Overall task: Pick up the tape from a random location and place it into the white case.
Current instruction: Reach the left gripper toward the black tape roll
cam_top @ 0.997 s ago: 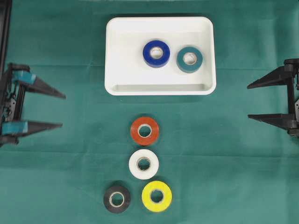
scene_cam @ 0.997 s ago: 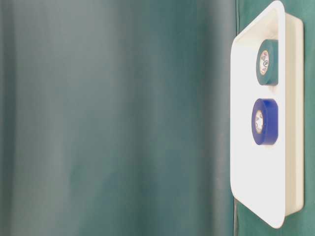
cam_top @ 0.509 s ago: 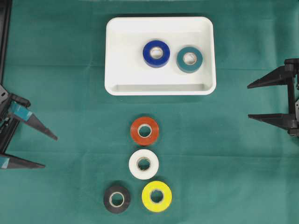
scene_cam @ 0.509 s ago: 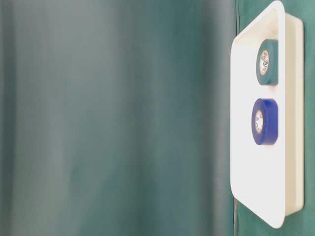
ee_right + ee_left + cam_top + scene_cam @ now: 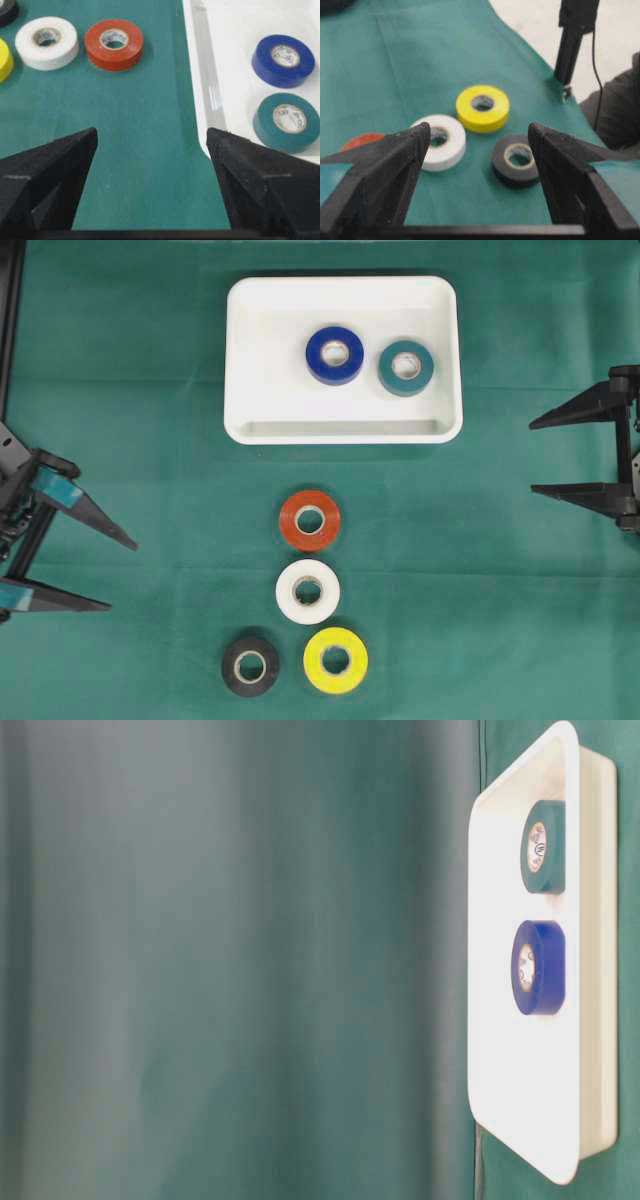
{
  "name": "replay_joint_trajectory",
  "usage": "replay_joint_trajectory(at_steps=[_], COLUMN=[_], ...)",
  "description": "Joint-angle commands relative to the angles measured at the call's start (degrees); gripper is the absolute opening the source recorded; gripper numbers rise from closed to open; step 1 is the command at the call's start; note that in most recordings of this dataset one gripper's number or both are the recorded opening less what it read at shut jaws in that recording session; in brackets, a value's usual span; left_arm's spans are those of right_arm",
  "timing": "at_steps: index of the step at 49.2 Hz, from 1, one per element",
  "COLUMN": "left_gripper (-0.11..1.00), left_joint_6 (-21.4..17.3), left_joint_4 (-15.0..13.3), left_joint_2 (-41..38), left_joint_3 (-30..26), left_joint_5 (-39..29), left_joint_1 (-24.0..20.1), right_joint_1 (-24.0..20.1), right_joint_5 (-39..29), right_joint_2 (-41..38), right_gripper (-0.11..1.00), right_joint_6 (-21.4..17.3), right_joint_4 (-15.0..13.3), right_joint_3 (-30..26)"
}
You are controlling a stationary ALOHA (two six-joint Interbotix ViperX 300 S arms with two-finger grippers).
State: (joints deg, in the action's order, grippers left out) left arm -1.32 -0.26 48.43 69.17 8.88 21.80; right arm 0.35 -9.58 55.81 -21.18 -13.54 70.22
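- Green cloth [image 5: 150, 390]; white case [image 5: 250, 350] upper centre w/ blue roll [image 5: 335, 355], teal roll [image 5: 406, 367].
- Loose tapes lower centre: red [image 5: 309, 520], white [image 5: 308, 592], black [image 5: 250, 667], yellow [image 5: 335, 660].
- Left gripper [image 5: 115, 575] spread, empty; right gripper [image 5: 532, 458] likewise.
- Tip: centre jaws over one roll, clear of neighbours.

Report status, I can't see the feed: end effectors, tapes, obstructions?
Left end effector open, empty; right end effector open, empty. Shallow white plastic case holds two rolls; four on cloth. Nothing obstructing.

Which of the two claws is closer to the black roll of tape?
Left. The left gripper sits just left of the black tape; the right gripper is far across the cloth, upper right.
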Motion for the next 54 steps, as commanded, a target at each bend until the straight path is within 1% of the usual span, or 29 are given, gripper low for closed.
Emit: replay_joint_trajectory(at_steps=[1,16,30,38,54], left_gripper=[0.80,0.80,0.80,0.80,0.80], left_joint_6=[-0.2,-1.0,-2.2,-3.1,-2.6], left_joint_4=[-0.1,-0.1,0.0,0.0,-0.1], left_joint_2=[-4.4,-18.0,-27.9,-31.0,-31.7], left_joint_3=[-3.5,-13.0,-21.7,-25.1,-26.5], left_joint_5=[2.2,5.0,4.4,3.0,-0.9], left_joint_1=[0.2,0.2,0.9,1.4,1.4], right_joint_1=[0.1,0.1,0.1,0.1,0.1], right_joint_5=[0.3,0.3,0.0,0.0,-0.1], right_joint_2=[-0.3,-0.3,-0.3,-0.4,-0.4], right_gripper=[0.87,0.87,0.87,0.87,0.87], right_joint_6=[-0.1,-0.1,0.0,0.0,0.0], right_joint_4=[0.1,0.1,0.1,0.1,0.1], right_joint_3=[-1.4,-1.5,-1.4,-1.2,-1.4])
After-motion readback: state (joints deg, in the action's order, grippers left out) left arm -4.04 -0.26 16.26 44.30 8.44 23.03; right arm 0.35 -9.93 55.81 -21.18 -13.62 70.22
